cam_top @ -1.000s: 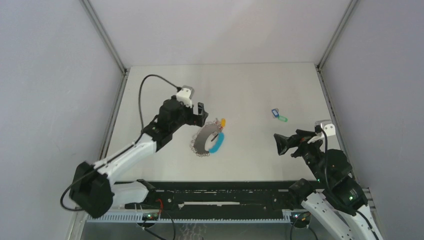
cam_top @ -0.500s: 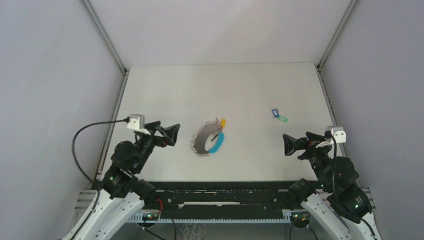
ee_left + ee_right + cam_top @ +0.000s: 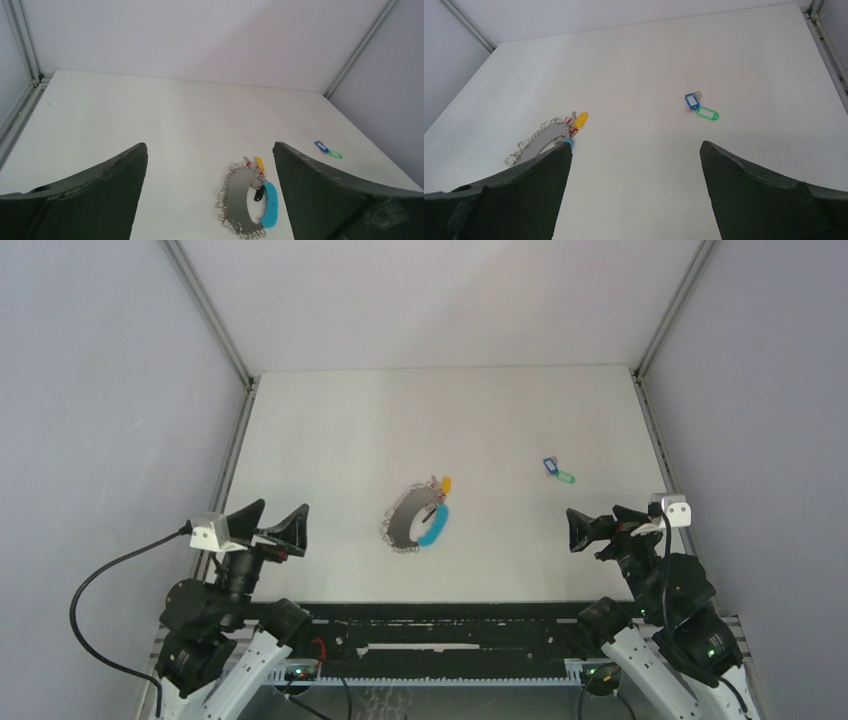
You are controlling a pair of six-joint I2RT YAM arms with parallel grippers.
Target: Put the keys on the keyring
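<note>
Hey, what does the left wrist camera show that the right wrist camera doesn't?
Left wrist only: the black bit, the whole cyan piece and the table's left rail. Right wrist only: the table's right rail. Both: the keyring, the yellow key, blue key and green key.

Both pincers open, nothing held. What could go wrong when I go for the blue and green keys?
1. The blue key and green key lie together and are much smaller than the right pincer: a grab may take both or flick one away.
2. They lie flat on the table, so the pincer may scrape it and slip.
3. The keyring lies loose; threading could push it and the yellow key at its end.
</note>
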